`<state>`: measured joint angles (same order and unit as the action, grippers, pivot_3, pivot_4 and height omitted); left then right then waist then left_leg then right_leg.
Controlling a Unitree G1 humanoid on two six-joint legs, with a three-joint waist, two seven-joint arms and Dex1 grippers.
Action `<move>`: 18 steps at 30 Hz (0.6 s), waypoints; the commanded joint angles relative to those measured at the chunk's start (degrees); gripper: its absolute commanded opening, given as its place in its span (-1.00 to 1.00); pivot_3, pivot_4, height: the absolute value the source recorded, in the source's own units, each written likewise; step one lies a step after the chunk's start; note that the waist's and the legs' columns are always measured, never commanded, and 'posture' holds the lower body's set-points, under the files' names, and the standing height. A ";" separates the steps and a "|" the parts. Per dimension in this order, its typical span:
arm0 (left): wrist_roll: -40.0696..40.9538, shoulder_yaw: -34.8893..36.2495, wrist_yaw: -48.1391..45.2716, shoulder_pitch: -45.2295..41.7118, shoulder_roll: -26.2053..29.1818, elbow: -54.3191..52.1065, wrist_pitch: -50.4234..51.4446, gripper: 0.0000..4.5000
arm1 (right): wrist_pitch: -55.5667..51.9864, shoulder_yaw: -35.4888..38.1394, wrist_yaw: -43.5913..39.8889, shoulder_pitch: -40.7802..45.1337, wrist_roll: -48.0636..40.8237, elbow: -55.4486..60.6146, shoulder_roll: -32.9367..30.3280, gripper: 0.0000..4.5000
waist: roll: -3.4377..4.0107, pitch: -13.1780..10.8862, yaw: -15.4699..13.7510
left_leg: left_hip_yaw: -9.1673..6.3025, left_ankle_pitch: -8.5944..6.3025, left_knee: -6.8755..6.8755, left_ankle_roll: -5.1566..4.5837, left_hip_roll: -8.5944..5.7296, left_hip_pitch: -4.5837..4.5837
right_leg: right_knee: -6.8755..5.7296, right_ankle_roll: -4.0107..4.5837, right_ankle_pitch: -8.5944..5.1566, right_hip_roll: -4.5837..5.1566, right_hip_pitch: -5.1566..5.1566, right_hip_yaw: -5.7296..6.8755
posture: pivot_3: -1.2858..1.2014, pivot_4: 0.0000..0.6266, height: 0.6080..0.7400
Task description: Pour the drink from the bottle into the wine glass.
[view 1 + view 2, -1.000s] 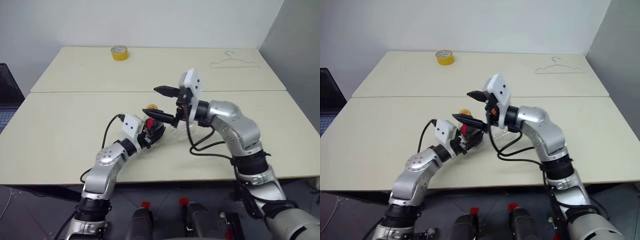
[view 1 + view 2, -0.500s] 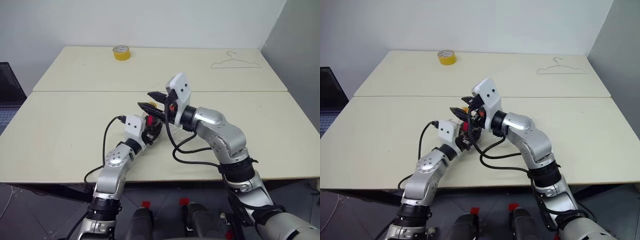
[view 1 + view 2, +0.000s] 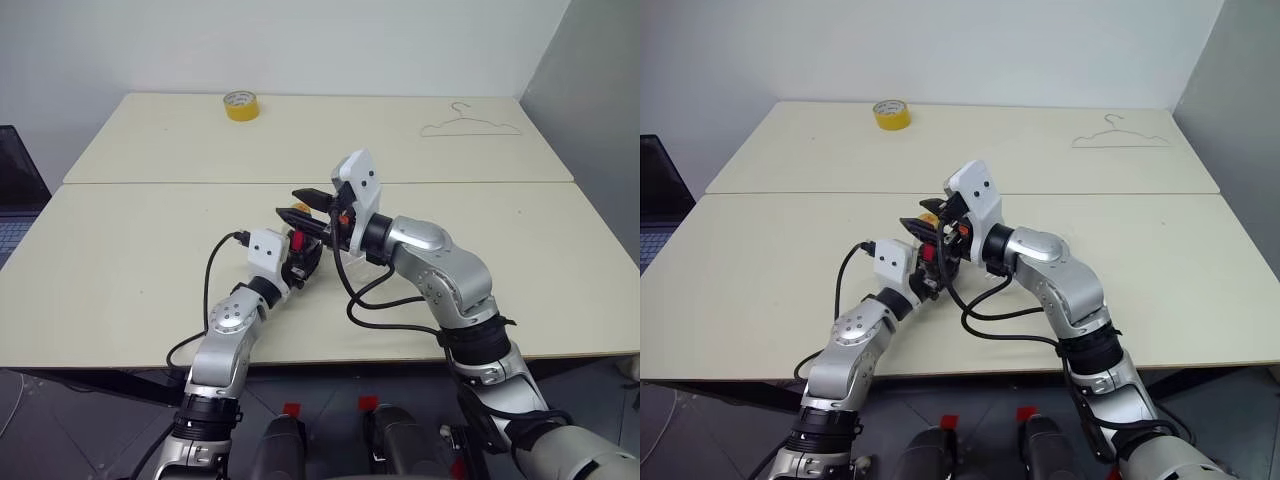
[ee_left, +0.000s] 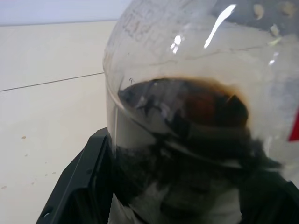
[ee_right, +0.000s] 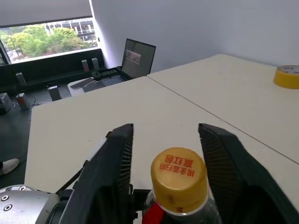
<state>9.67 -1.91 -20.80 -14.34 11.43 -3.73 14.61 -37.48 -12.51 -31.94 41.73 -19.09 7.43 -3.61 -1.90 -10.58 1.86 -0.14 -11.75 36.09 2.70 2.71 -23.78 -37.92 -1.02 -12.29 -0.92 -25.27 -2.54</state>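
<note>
A yellow tape roll [image 3: 239,105] lies at the far table's [image 3: 150,140] back; a wire hanger [image 3: 470,126] far right; a laptop [image 5: 137,57] far left.

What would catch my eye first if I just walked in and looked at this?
Two metal arms meeting at the middle of a pale table: the left pincer clamps a small bottle of dark drink, while the right pincer straddles its yellow cap, fingers apart on either side. Behind, a yellow tape roll sits at the far edge and a wire hanger lies far right.
</note>
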 commanded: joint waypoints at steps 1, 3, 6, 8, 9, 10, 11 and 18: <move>0.01 0.42 -0.12 -1.73 0.16 -1.91 -1.67 0.33 | 0.77 -0.81 1.18 1.23 1.59 1.07 -0.25 0.68 | 0.00 0.00 0.00 | 0.00 0.00 0.00 0.00 0.00 0.00 | 0.00 0.00 0.00 0.00 0.00 0.00 | 0.03 -0.52 1.00; 0.03 0.40 -0.13 -1.88 0.13 -1.86 -1.67 0.33 | 0.80 -1.87 1.53 1.27 3.02 0.01 -0.73 0.68 | 0.00 0.00 0.00 | 0.00 0.00 0.00 0.00 0.00 0.00 | 0.00 0.00 0.00 0.00 0.00 0.00 | 0.03 -0.52 1.00; 0.06 0.43 -0.14 -1.93 0.12 -1.83 -1.70 0.33 | 0.51 -1.79 1.79 1.15 3.21 -0.25 -0.56 0.68 | 0.00 0.00 0.00 | 0.00 0.00 0.00 0.00 0.00 0.00 | 0.00 0.00 0.00 0.00 0.00 0.00 | 0.03 -0.52 1.00; 0.02 0.39 -0.11 -1.92 0.08 -1.80 -1.72 0.33 | 0.66 -1.73 1.97 1.13 3.18 -0.53 -0.56 0.68 | 0.00 0.00 -0.01 | 0.00 0.00 0.00 0.00 0.00 -0.01 | 0.01 0.00 0.00 0.00 0.00 0.00 | 0.03 -0.52 1.00; 0.04 0.39 -0.11 -1.91 0.07 -1.81 -1.71 0.33 | 0.83 -1.60 2.21 1.15 3.20 -0.73 -0.46 0.68 | 0.00 0.00 -0.01 | 0.00 0.00 -0.01 0.00 0.00 -0.01 | 0.01 0.00 0.00 0.00 0.00 0.00 | 0.03 -0.52 1.00; 0.05 0.39 -0.13 -1.89 0.07 -1.81 -1.71 0.33 | 1.02 -1.44 2.45 1.20 3.18 -0.92 -0.33 0.68 | 0.00 0.00 0.00 | 0.00 0.00 -0.01 0.00 0.00 -0.01 | 0.02 0.00 0.00 0.00 0.00 0.00 | 0.03 -0.52 1.00; 0.07 0.40 -0.14 -1.87 0.08 -1.81 -1.70 0.33 | 1.24 -1.31 2.62 1.30 3.17 -1.07 -0.22 0.68 | 0.00 0.00 -0.01 | 0.00 0.00 -0.01 0.00 0.00 -0.01 | 0.02 0.00 0.00 0.00 0.00 0.00 | 0.03 -0.52 1.00; 0.02 0.32 -0.11 -1.58 0.08 -2.02 -1.62 0.33 | 2.07 -0.37 3.14 1.88 2.66 -1.29 0.36 -0.19 | 0.00 0.00 0.00 | 0.00 0.00 -0.01 0.00 0.00 -0.01 | 0.02 0.00 0.00 0.00 0.00 0.00 | 0.03 -0.52 1.00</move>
<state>9.69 -1.88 -20.81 -14.97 11.44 -3.73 14.61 -36.80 -14.32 -28.91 41.95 -16.06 4.76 -3.77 -1.90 -10.58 1.86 -0.14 -11.75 36.08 2.70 2.71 -23.79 -37.90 -1.02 -12.29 -0.92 -25.27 -2.54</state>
